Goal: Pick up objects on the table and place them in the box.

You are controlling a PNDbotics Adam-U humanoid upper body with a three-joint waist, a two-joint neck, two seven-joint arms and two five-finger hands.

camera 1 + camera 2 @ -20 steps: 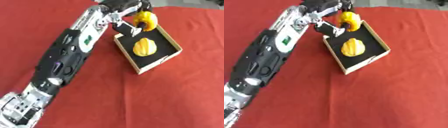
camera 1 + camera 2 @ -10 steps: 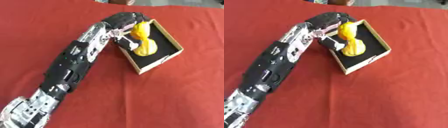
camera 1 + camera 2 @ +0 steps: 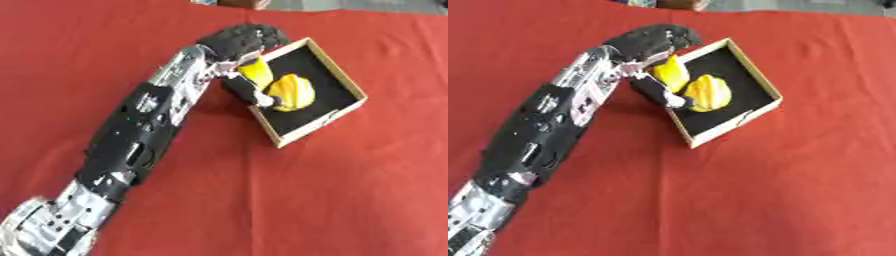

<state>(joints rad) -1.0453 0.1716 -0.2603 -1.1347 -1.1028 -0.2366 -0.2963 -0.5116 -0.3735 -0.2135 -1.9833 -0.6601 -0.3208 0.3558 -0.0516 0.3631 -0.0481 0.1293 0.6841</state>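
Left hand lets go of a yellow piece in the box

The left hand (image 3: 241,42), fingers spread open around 1 yellow piece (image 3: 255,70), hangs over the box's near-left wall (image 3: 262,116); just beyond its fingertips, 1 rounder yellow object (image 3: 293,92) lies inside the box.

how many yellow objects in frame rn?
2. One rounded yellow-orange ribbed object lies inside the shallow black-lined cardboard box. A second smooth yellow object is between the open fingers of the left robot hand over the box's near-left edge. None visible on the red tablecloth; the arm may hide some.
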